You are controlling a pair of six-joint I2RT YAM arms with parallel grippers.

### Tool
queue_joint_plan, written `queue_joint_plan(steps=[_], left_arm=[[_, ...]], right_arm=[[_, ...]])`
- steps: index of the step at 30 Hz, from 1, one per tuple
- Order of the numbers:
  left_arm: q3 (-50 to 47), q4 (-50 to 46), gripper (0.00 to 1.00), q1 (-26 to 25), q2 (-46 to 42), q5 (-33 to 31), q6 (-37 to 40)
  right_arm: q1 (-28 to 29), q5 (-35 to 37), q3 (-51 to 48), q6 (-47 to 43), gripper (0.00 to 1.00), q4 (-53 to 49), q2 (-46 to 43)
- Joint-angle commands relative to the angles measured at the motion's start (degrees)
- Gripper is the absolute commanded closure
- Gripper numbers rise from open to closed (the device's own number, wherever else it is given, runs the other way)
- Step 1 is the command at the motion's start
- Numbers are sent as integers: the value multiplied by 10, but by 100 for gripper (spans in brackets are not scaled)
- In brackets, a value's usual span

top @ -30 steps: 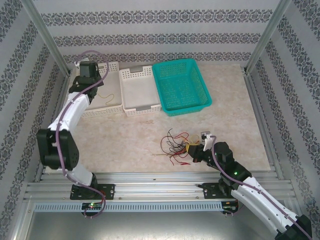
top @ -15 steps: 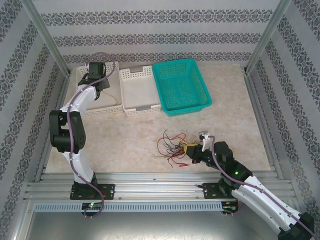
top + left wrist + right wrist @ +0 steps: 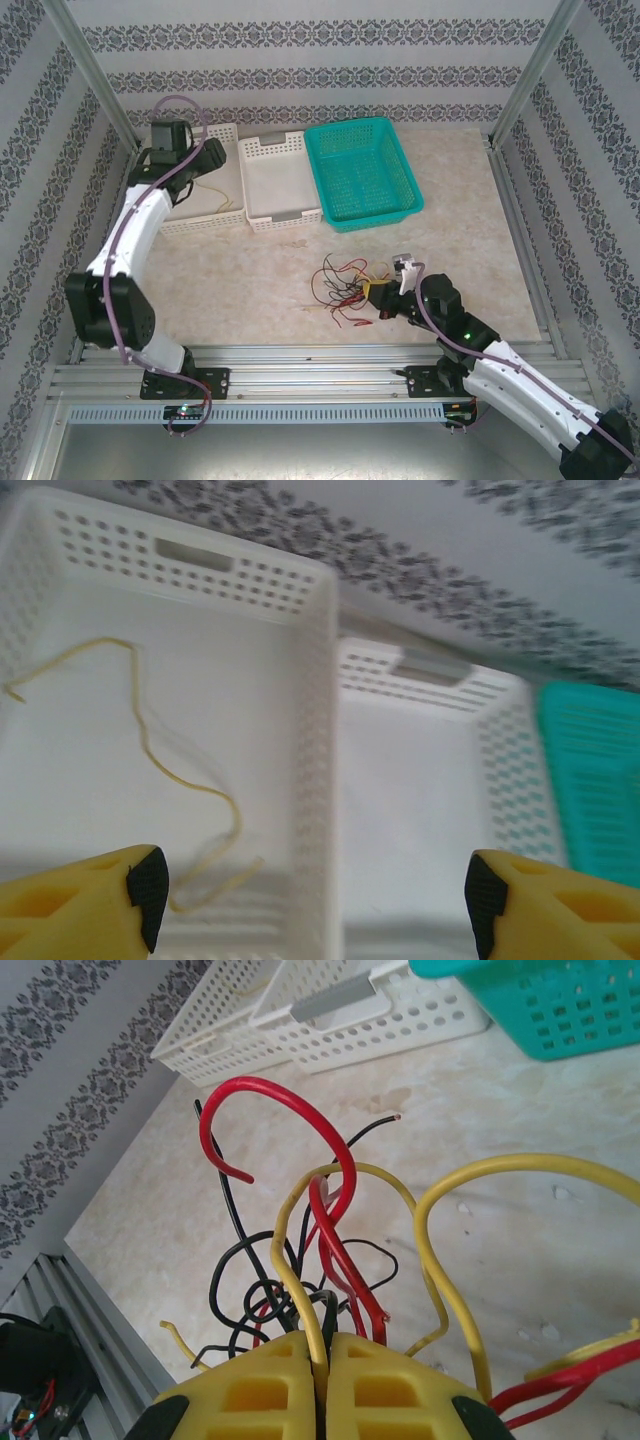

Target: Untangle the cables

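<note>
Since half a sec ago your L arm's elbow has dropped back toward the near rail, and the R gripper [image 3: 385,296] has edged closer to the teal basket [image 3: 360,175]. R fingers [image 3: 270,1385] are pinched tight on one yellow cable [image 3: 275,1245] from the cables [image 3: 345,283], tangled on the table [image 3: 470,220] just nearside of the teal basket. L gripper [image 3: 315,890] hangs wide open, holding nothing, over the white baskets [image 3: 280,185] left of the teal one. A lone yellow wire [image 3: 148,745] lies in the one farther from it.

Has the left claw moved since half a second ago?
Yes. By the top view the left claw swung right, toward the middle white perforated plastic basket, over the leftmost white basket.
</note>
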Motion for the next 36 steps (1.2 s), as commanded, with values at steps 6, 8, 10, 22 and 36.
queue_joint_plan(steps=[6,8,10,22,36], left_arm=[[-160,4,22,-86,-152,147,-118],[-196,14,22,-125,-181,147,-131],[-230,29,22,-166,-203,157,-147],[-378,169,22,-268,-290,238,-251],[-350,115,21,-316,-287,300,-148]], right_arm=[[-3,-70,53,3,100,89,55],[-5,-89,61,3,100,100,70],[-8,-115,71,3,100,108,90],[-6,-182,103,-15,100,130,156],[5,-179,160,-89,100,27,236]])
